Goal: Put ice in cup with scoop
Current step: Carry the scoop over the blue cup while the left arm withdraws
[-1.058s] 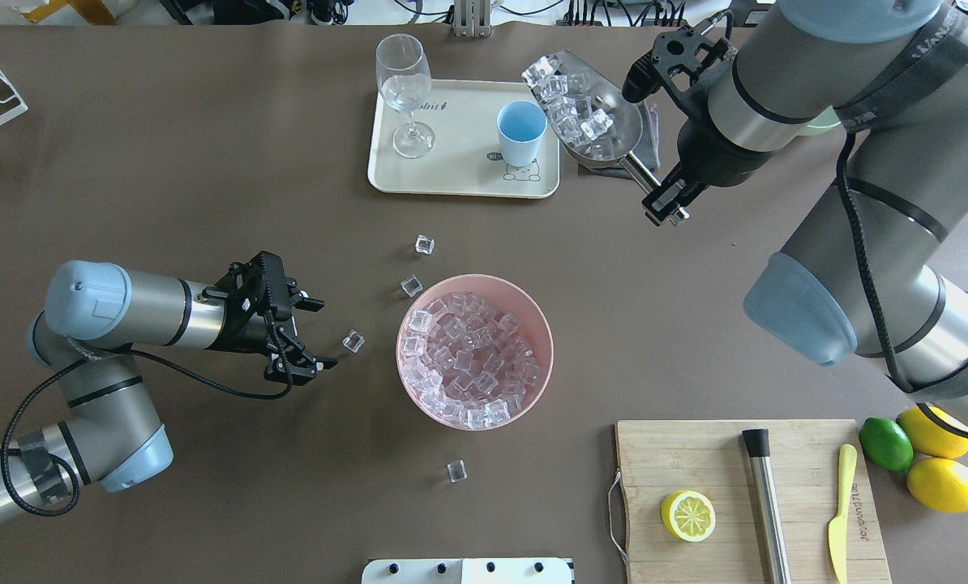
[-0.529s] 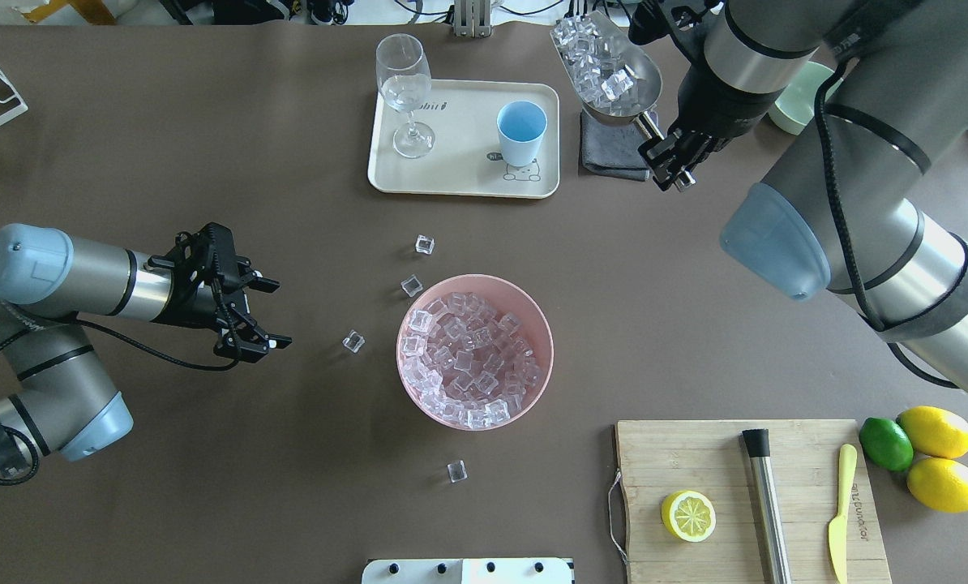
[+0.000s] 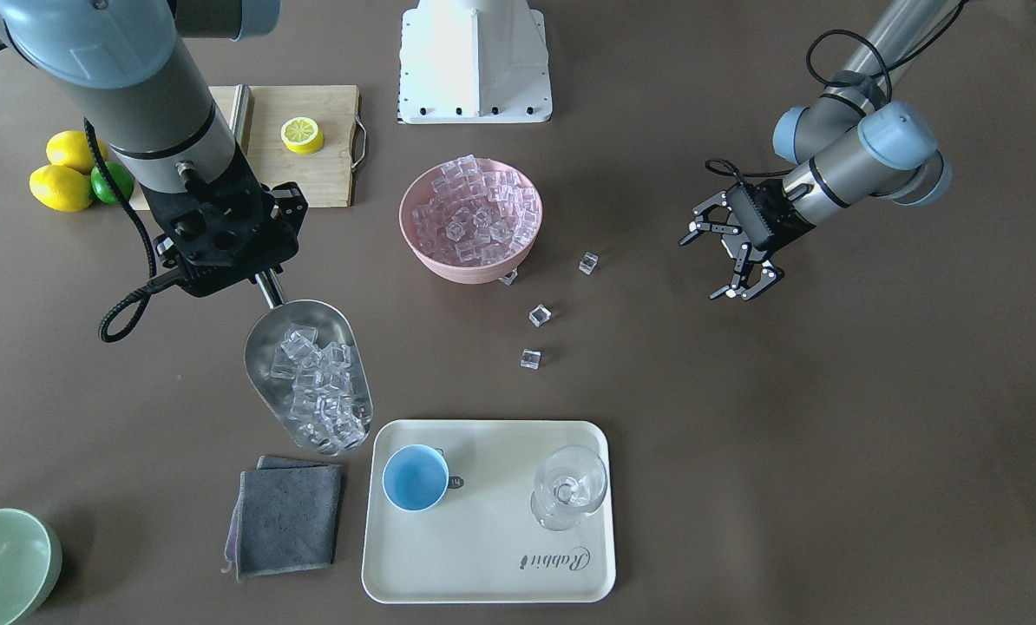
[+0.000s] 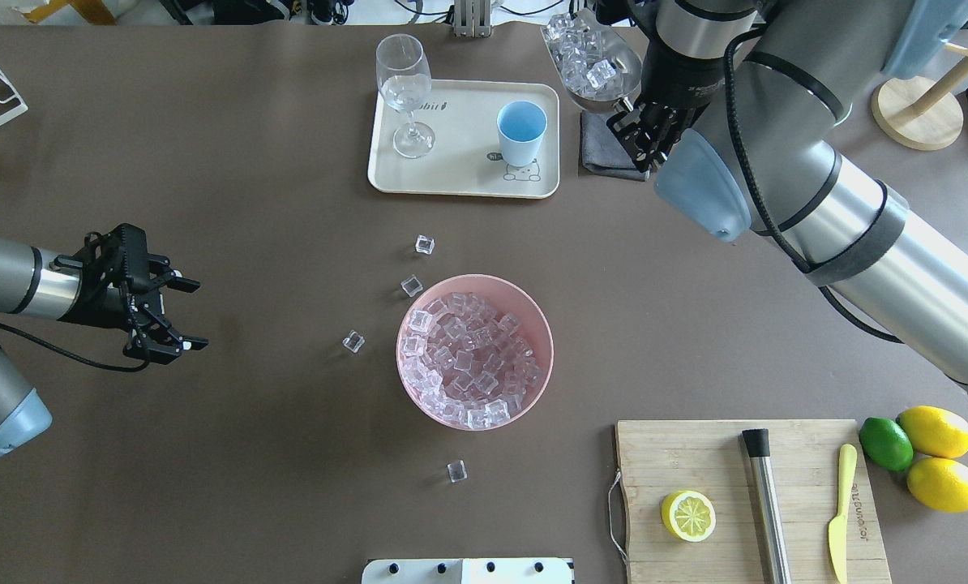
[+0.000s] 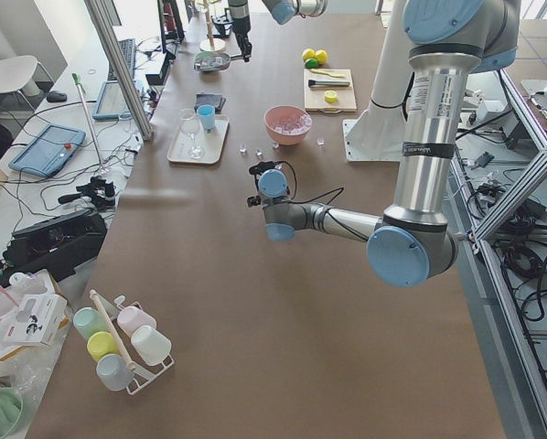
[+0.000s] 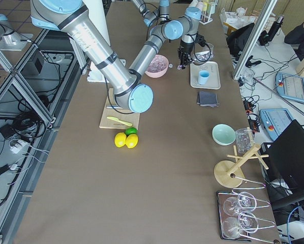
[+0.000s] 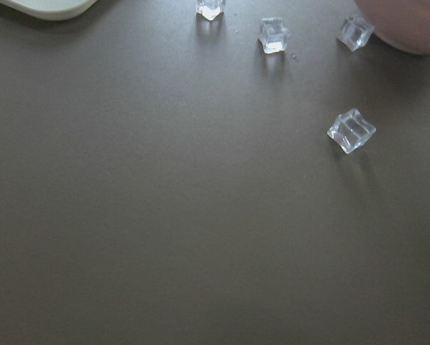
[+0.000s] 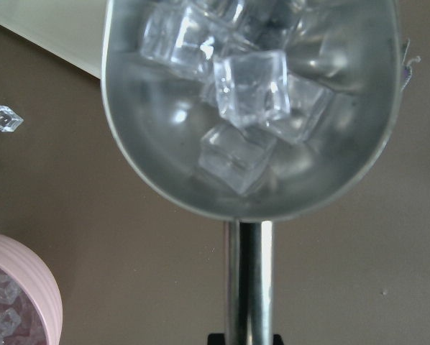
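My right gripper (image 3: 264,279) is shut on the rod handle of the steel scoop (image 3: 310,382). It holds the scoop in the air, loaded with several ice cubes (image 8: 251,108). In the overhead view the scoop (image 4: 593,69) hangs over the grey cloth, just right of the tray, beside and apart from the light-blue cup (image 4: 521,130). The cup (image 3: 416,476) stands upright on the cream tray (image 3: 483,555) and looks empty. More ice (image 4: 472,357) fills the pink bowl (image 4: 550,349). My left gripper (image 4: 196,315) is open and empty, far left of the bowl.
Loose cubes lie on the table (image 4: 425,244) (image 4: 353,341) (image 4: 456,470). A wine glass (image 4: 403,89) shares the tray. A grey cloth (image 3: 284,516) lies beside it. A cutting board (image 4: 743,454) holds a lemon half, steel cylinder and knife. A pale-green bowl (image 3: 2,564) sits far right.
The right arm has carried the loaded scoop farther from the robot, then slightly left toward the tray. The left arm has drawn back to the left, away from the bowl, still open.
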Tool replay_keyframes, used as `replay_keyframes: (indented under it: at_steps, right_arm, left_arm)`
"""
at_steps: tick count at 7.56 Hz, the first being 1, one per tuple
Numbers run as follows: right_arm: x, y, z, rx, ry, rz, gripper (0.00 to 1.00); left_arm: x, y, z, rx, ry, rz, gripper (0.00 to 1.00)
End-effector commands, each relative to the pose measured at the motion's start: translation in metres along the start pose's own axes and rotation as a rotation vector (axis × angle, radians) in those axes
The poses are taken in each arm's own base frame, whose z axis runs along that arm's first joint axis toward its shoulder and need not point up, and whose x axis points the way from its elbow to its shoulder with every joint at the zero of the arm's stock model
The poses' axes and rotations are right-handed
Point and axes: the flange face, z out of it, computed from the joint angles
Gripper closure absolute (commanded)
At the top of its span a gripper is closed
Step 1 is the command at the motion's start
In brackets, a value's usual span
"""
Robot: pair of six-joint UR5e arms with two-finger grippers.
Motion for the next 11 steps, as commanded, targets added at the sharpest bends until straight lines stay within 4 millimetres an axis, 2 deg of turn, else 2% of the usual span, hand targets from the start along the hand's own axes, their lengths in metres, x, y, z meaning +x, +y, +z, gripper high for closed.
replay_keyframes:
  at_steps: [1,2,3,4,5,6,8,10,11]
  right_arm:
    - [-0.001,-0.038,0.019,-0.095,0.019,0.062,1.0]
    - [-0.001,-0.058,0.029,-0.14,0.032,0.093,1.0]
    - [-0.004,-0.078,0.035,-0.171,0.038,0.115,1.0]
    - [-0.003,-0.088,0.044,-0.201,0.038,0.134,1.0]
    - [-0.01,-0.083,0.058,-0.242,0.04,0.139,1.0]
    - [-0.02,-0.078,0.066,-0.274,0.038,0.142,1.0]
    - [-0.043,-0.063,0.07,-0.34,0.023,0.152,1.0]
    - [-0.051,-0.059,0.068,-0.394,0.036,0.153,1.0]
    - [-0.057,-0.059,0.06,-0.429,0.036,0.121,1.0]
  left_arm:
    - [-0.025,0.044,-0.051,-0.041,0.071,0.014,0.02]
    - [-0.043,0.052,-0.073,-0.049,0.087,-0.009,0.02]
    - [-0.062,0.071,-0.088,-0.07,0.097,0.014,0.02]
    - [-0.091,0.108,-0.114,-0.088,0.117,0.04,0.02]
    - [-0.105,0.125,-0.131,-0.089,0.121,0.037,0.02]
    - [-0.109,0.142,-0.146,-0.093,0.097,0.008,0.02]
    - [-0.111,0.175,-0.172,-0.1,0.061,-0.047,0.02]
    - [-0.11,0.196,-0.186,-0.105,0.039,-0.08,0.02]
    - [-0.111,0.199,-0.193,-0.1,0.035,-0.09,0.02]
